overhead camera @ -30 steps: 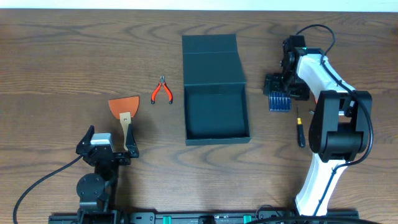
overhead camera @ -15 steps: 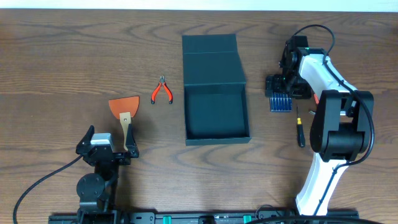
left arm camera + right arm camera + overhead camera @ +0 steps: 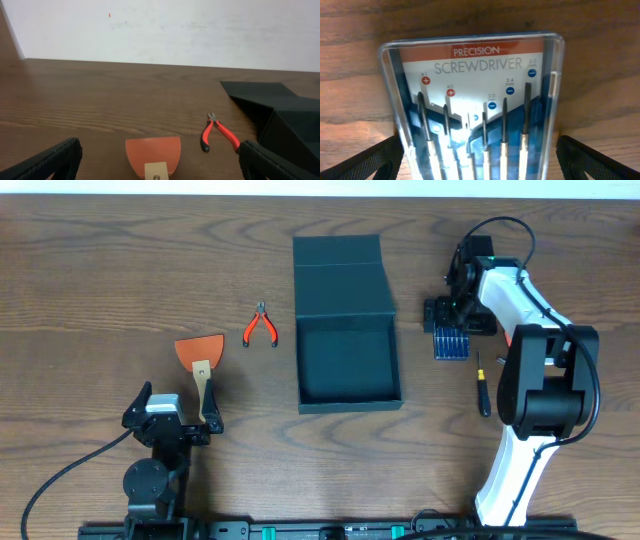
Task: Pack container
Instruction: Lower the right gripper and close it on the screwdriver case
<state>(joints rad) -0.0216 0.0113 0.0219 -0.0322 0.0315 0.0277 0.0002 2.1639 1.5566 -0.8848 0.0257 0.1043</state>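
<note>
The dark teal container stands open at the table's middle, its flap lid laid back behind it; inside looks empty. It also shows at the right of the left wrist view. My right gripper is open, low over the far end of the blue-cased screwdriver set. In the right wrist view its fingers flank the case without gripping it. My left gripper is open and empty at the front left, just in front of the orange scraper.
Red-handled pliers lie left of the container, also in the left wrist view beside the scraper. A black screwdriver lies on the table near the right arm's base.
My right gripper has shifted slightly toward the far end of the screwdriver set. The set, the container and the left arm have not moved.
</note>
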